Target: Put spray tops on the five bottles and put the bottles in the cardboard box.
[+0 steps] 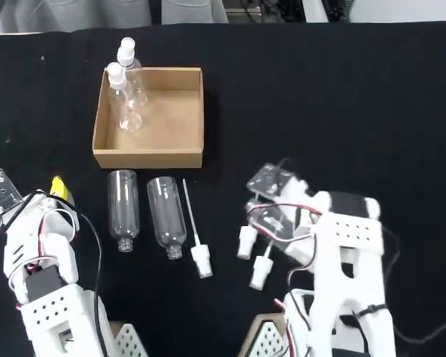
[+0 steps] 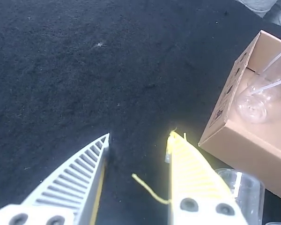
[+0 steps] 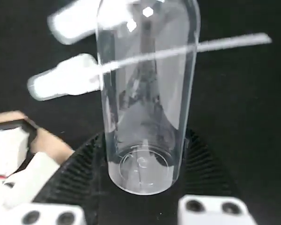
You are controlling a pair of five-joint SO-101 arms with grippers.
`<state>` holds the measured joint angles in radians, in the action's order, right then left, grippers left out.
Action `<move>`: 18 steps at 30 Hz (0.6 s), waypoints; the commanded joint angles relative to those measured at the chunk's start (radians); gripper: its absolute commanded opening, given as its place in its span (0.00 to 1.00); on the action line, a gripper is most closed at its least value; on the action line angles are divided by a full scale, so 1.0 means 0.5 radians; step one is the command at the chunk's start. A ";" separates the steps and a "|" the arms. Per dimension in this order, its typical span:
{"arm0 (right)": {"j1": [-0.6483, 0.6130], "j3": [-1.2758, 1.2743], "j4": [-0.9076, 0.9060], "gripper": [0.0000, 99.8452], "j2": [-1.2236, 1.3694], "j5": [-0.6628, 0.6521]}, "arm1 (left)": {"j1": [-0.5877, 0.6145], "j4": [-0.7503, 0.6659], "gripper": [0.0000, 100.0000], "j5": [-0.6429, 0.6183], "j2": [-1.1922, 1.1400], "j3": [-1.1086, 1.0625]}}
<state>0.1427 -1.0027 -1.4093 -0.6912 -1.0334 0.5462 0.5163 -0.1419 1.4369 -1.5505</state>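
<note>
black fingers shut on a clear bottle, three tops loose

the right gripper [image 3: 141,161] has its dark ribbed fingers [image 3: 72,164] pressed against both sides of the held bottle [image 3: 145,93], base toward the wrist. two tops [image 3: 61,82] lie just past it, a thin tube crossing behind the plastic. the left gripper [image 2: 138,154] is part open and has nothing in it. it hangs over bare cloth [image 2: 61,56] with a wall of the box [image 2: 225,108] near.

seen from above, the box sits at 11 o'clock with two capped bottles [image 1: 126,111] in its far corner. two loose bottles [image 1: 123,208] lie side by side just off its 6 o'clock wall, and a third top [image 1: 201,260] lies at their 4 o'clock.

risks, as i judge them: the smooth plastic may twist or slide in the grip when a top is pushed on. the tube may bend or miss the neck. the two tops lie so close under the right arm that a swing could scatter them. the round loose bottles would roll at a nudge.

open room is widest from 1 to 3 o'clock. the tight spot is the strip between the box wall and the loose bottles.
</note>
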 commanded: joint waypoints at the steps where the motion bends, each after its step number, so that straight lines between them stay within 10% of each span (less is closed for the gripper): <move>1: 0.273 0.130 0.117 0.14 -0.060 -0.021 | 0.011 -0.018 0.18 0.015 0.049 0.029; 18: 0.736 -0.146 0.509 0.14 -0.069 -0.021 | 0.011 -0.018 0.18 0.015 0.049 0.029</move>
<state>0.4434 -1.0656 -1.2236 -0.6912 -1.0334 0.5462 0.5163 -0.1419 1.4369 -1.5505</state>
